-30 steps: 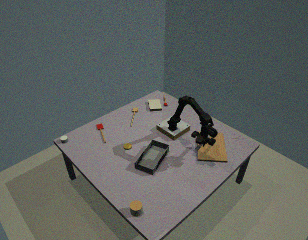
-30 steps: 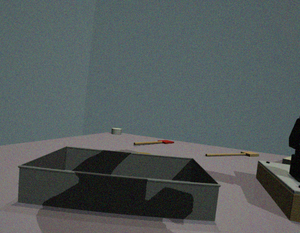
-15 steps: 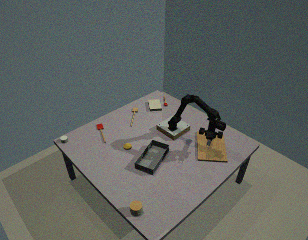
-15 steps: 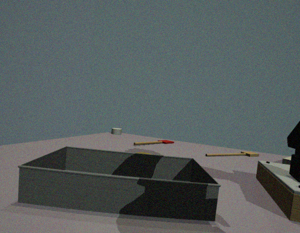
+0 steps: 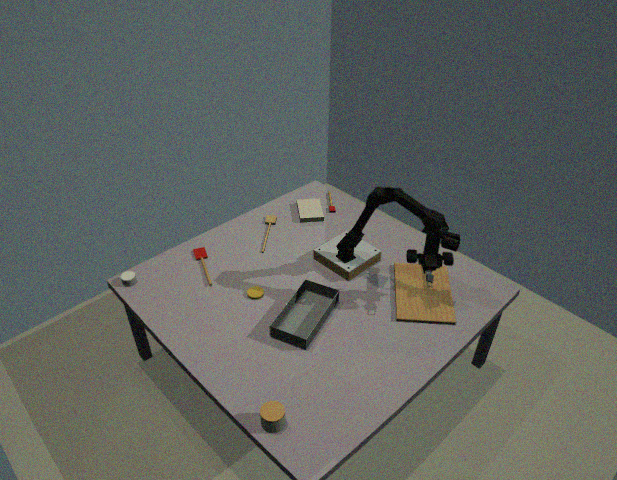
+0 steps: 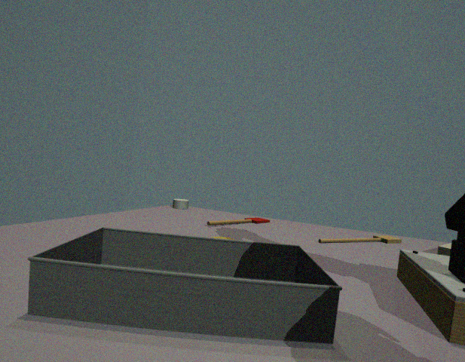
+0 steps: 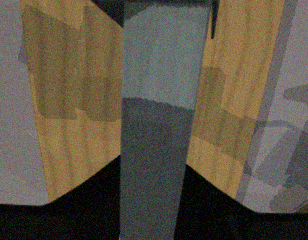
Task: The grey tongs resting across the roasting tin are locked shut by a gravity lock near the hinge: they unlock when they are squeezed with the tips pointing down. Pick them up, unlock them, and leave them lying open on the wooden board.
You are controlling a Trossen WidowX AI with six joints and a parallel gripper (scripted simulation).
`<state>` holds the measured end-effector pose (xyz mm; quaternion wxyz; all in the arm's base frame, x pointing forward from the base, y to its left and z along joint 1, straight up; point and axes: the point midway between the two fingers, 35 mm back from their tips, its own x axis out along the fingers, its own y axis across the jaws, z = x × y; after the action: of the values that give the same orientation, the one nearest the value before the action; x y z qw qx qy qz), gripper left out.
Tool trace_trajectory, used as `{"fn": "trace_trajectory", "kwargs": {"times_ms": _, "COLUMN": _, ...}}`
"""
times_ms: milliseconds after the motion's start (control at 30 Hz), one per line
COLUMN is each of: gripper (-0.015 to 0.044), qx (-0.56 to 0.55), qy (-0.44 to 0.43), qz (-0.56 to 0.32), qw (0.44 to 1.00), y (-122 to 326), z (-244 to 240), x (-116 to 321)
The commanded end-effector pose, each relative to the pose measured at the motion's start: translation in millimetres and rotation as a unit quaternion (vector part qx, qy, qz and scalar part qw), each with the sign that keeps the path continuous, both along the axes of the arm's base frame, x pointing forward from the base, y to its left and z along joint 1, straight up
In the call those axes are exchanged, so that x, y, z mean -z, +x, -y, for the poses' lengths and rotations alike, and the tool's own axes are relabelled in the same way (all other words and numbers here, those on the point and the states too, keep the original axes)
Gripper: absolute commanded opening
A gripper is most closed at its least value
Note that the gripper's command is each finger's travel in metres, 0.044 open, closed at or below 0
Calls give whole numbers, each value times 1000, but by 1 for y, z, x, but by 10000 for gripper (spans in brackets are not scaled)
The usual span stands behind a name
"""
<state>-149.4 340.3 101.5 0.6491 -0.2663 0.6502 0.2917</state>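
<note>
The grey tongs (image 5: 430,278) (image 7: 156,75) are in my gripper (image 5: 430,270) (image 7: 148,158), which is shut on them. In the wrist view they run top to bottom as one broad grey bar between the black fingers. In the top view they are above the wooden board (image 5: 419,310) (image 7: 69,165), and only a small part shows below the gripper. Their tips and hinge cannot be made out, nor whether they are locked. The roasting tin (image 5: 288,336) (image 6: 166,299) holds nothing and stands left of the board in the top view. The exterior view shows neither gripper nor tongs.
The arm's base block (image 5: 333,266) (image 6: 423,289) stands between tin and board, towards the back. A yellow disc (image 5: 255,292) lies left of the tin. A tub with an orange top (image 5: 272,413) is near the front corner. Red (image 5: 200,253) and wooden (image 5: 270,220) spatulas lie farther back.
</note>
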Motion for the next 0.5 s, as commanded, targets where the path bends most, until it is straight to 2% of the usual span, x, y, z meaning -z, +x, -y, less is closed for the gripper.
{"fn": "trace_trajectory", "kwargs": {"times_ms": 0, "gripper": -150, "qx": -3, "qy": 2, "qz": 6, "qw": 1000, "y": 0, "z": 1, "x": -1}}
{"fn": "trace_trajectory", "kwargs": {"times_ms": 467, "gripper": -150, "qx": 2, "qy": 126, "qz": 176, "qw": 976, "y": -4, "z": 12, "x": -27}}
